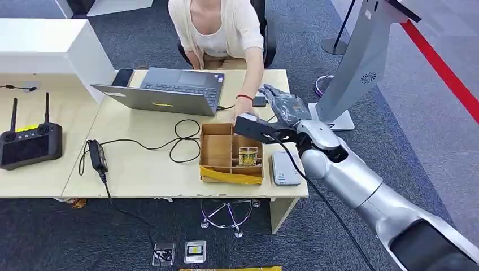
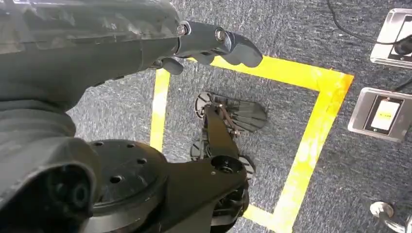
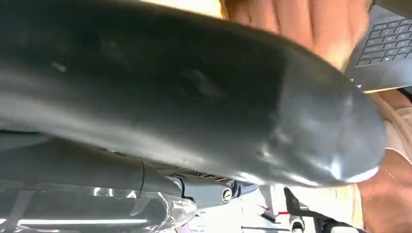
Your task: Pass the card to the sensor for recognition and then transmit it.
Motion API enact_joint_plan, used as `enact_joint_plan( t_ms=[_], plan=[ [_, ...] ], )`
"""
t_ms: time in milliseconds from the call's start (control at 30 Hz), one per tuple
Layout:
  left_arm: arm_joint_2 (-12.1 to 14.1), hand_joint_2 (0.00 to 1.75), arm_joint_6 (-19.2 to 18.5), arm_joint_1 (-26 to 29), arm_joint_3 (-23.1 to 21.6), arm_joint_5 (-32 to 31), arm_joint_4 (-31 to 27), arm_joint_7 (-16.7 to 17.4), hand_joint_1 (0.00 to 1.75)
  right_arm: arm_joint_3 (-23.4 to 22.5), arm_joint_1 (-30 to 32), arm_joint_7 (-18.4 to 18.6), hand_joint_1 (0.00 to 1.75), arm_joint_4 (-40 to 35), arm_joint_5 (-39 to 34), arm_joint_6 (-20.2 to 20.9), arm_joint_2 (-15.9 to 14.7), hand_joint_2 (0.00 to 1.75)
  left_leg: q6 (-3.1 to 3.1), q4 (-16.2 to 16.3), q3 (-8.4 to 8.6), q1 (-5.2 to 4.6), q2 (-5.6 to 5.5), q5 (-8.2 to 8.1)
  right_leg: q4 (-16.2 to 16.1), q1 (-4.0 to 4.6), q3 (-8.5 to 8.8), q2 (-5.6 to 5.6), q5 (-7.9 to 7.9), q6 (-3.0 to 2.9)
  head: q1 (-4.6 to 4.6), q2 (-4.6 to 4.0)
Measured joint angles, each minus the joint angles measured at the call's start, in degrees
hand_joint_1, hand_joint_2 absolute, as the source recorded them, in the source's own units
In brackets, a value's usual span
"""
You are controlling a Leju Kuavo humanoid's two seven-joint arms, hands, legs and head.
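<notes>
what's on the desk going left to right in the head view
remote → power brick → laptop → cardboard box → grey device → robot hand

Office or demo floor. Light wooden desks (image 1: pixel 141 164) on grey carpet (image 1: pixel 395 141); open laptop (image 1: pixel 169 90) with a person (image 1: pixel 220 28) seated behind it, just beyond the robot's fingers (image 1: pixel 282 101). Handheld controller (image 1: pixel 29 142), trailing cables (image 1: pixel 169 141), yellow floor tape (image 2: pixel 311 145), floor sockets (image 2: pixel 381 114).
</notes>
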Motion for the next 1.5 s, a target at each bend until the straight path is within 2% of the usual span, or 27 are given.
enact_joint_plan(
  t_ms=[867, 1500],
  plan=[
    [0.0, 0.00, 0.0, -0.1, 0.0, -0.9, 0.0, 0.0, 0.00, 1.5, 0.1, 0.3, 0.00, -1.0, -2.1, -1.2, -2.8, 0.00, 0.00, 0.0, 0.00, 0.00, 0.00, 0.00, 0.0, 0.00, 0.00, 0.01, 0.00, 0.00, 0.02, 0.00],
    [0.1, 0.00, 0.0, 0.0, 0.0, -0.4, 0.0, 0.0, 0.00, 1.9, 0.1, -0.2, 0.00, -1.0, -3.0, -1.6, -2.9, 0.00, 0.00, 0.0, 0.00, 0.00, -0.01, 0.00, 0.0, 0.00, 0.00, 0.00, 0.00, 0.00, 0.02, 0.00]
  ],
)
